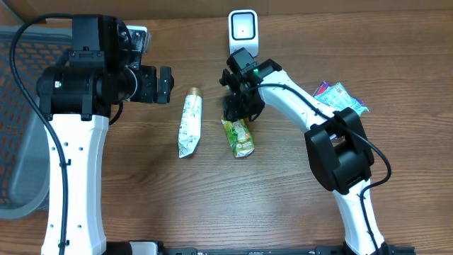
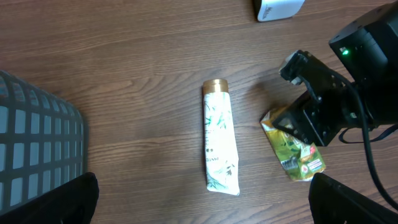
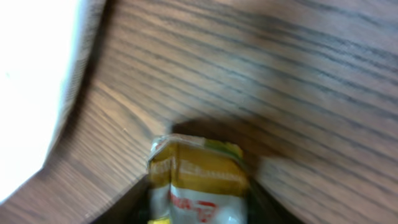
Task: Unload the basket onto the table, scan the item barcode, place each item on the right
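A green and yellow pouch point(image 1: 241, 138) lies on the wooden table, seen also in the left wrist view as the pouch point(image 2: 295, 155). My right gripper point(image 1: 237, 113) is down over its far end. In the right wrist view the pouch point(image 3: 199, 180) fills the gap between the two dark fingers point(image 3: 127, 205), which press against its sides. A white barcode scanner point(image 1: 242, 28) stands at the far edge, just behind that gripper. My left gripper point(image 1: 164, 85) hovers wide open to the left, and its fingertips point(image 2: 81, 193) have nothing between them.
A white tube with a gold cap point(image 1: 189, 124) lies left of the pouch. Colourful packets point(image 1: 341, 98) lie at the right. A grey mesh basket point(image 1: 18, 127) stands at the left edge. The white tube point(image 3: 37, 81) looms at the left of the right wrist view.
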`<action>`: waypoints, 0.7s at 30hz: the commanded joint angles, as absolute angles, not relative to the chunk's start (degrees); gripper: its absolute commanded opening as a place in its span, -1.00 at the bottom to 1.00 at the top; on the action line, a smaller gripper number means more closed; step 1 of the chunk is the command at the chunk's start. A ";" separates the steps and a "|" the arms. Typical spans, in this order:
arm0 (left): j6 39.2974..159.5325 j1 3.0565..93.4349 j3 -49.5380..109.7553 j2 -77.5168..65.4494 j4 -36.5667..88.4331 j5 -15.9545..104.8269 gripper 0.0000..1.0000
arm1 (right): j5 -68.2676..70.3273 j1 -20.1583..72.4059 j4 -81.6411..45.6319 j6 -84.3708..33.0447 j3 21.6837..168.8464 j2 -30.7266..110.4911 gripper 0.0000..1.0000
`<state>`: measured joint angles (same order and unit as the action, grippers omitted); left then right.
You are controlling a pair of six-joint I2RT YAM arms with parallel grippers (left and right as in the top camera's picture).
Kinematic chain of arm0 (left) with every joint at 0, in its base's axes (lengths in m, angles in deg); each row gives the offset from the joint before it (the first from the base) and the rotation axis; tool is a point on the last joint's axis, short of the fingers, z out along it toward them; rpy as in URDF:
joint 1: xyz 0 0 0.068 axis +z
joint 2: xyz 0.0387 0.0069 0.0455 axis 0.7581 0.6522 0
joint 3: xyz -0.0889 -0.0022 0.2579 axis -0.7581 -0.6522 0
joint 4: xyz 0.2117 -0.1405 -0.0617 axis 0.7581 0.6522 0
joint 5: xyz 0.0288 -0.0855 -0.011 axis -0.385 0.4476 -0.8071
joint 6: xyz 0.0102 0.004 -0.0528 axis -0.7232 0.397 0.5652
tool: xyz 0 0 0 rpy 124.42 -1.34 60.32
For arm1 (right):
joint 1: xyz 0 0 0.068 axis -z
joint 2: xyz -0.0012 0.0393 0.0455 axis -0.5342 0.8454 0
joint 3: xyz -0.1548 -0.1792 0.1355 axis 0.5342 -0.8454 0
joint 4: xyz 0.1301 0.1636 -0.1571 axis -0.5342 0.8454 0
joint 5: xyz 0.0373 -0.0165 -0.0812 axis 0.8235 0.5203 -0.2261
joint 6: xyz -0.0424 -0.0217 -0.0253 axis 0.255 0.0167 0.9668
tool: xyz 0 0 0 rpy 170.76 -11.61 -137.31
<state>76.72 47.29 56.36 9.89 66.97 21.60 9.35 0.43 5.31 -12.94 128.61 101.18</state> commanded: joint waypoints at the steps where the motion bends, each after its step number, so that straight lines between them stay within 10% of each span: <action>1: 77.09 47.38 56.84 10.06 66.90 22.23 0.99 | 8.03 2.11 5.63 -16.11 128.45 101.79 -0.32; 6: 77.09 47.40 56.84 10.06 66.90 22.21 0.99 | 8.03 2.46 6.75 -16.11 128.45 101.79 -0.28; 11: 77.09 47.38 56.84 10.06 66.88 22.23 0.99 | 8.12 3.25 6.05 -24.48 128.48 101.79 -0.93; 21: 77.09 47.38 56.84 10.06 66.90 22.21 0.99 | 20.67 9.74 2.92 -26.97 128.50 96.83 -0.92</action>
